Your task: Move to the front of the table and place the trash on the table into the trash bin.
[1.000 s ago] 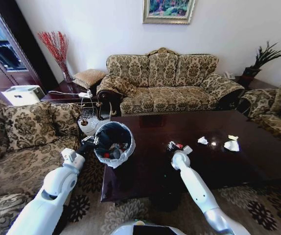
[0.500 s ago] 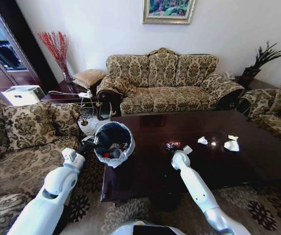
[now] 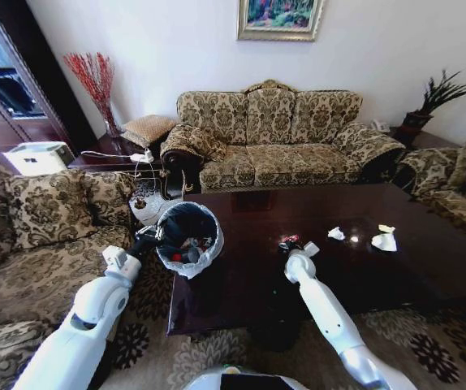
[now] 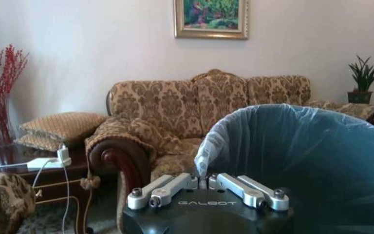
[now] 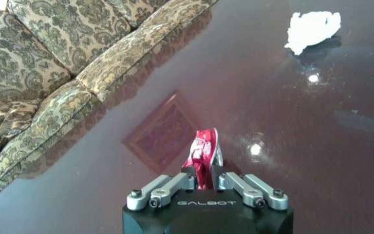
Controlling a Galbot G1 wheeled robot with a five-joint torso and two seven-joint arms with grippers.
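table (image 3: 241,284) bare between trash bin (image 3: 189,236) and right claw (image 3: 291,243) | 3 tissues (image 3: 384,241) lie well right

Dark wood, red litter
Glossy dark brown table (image 3: 355,268); red-and-white wrapper (image 5: 204,156); white tissues (image 3: 384,241); black bin (image 3: 188,236), whitish liner; beige damask sofa (image 3: 282,138).

In the left wrist view the trash bin (image 4: 304,161) runs off the picture's edge, and its black wall is veiled by the whitish liner. From the head view the litter inside it (image 3: 186,250) shows as red and white scraps too small to name. The red wrapper (image 5: 203,156) disappears between the fingers of the right gripper (image 5: 206,187) — its lower end is hidden. Three pale scraps (image 3: 384,241) on the table (image 3: 428,268) are too small to tell tissue from wrapper. The table's near legs are out of sight.
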